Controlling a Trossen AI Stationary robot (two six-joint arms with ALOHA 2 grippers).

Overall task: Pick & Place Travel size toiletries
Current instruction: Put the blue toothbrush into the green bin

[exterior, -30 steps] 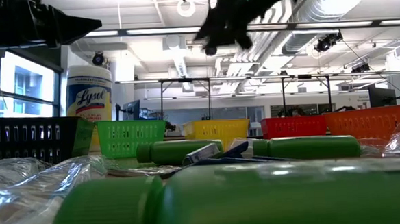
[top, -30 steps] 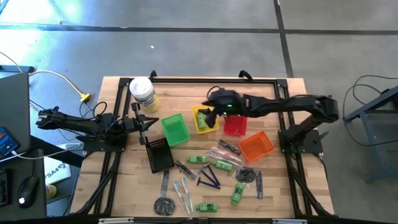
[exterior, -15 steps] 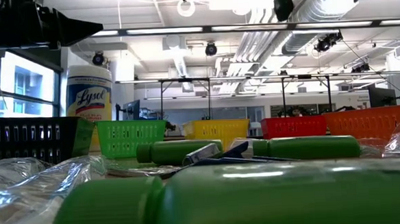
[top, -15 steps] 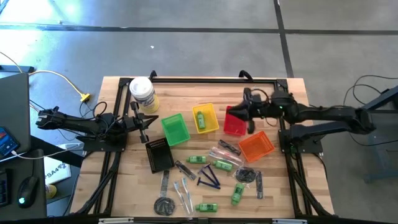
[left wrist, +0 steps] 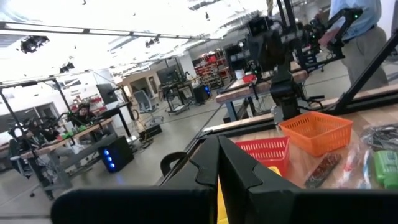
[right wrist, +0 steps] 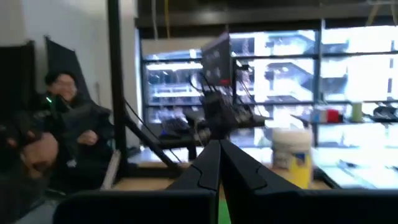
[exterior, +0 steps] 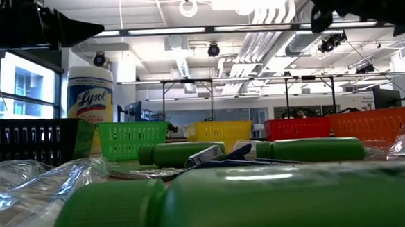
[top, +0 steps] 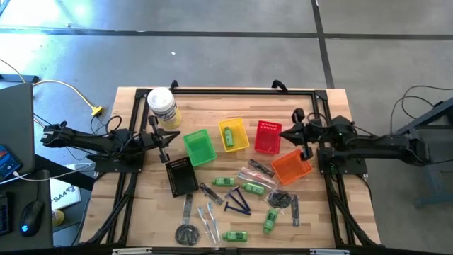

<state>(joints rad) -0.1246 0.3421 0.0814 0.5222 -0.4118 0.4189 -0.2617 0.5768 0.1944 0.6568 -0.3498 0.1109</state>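
Observation:
The travel size toiletries lie spread on the near half of the table: green mini bottles (top: pixel 225 181), dark blue razors (top: pixel 238 202), clear sticks (top: pixel 209 216), combs (top: pixel 295 210) and round pieces (top: pixel 188 234). One green bottle (top: pixel 228 134) lies inside the yellow basket (top: pixel 241 126). My right gripper (top: pixel 284 132) hangs shut and empty by the red basket's (top: pixel 268 137) right side, its fingers (right wrist: pixel 219 163) pointing toward the table's left. My left gripper (top: pixel 173 138) waits shut and empty at the table's left, between the canister (top: pixel 162 106) and the black basket (top: pixel 182 176).
Green (top: pixel 199 146), yellow, red and orange (top: pixel 291 166) baskets stand in a row across the table's middle, the black one nearer left. A black frame (top: pixel 233 91) rims the table. People show beyond the table (right wrist: pixel 68 124) (left wrist: pixel 364 37).
My right gripper has drawn back from above the yellow basket toward the table's right edge, past the red basket. A green bottle now lies in the open in the yellow basket.

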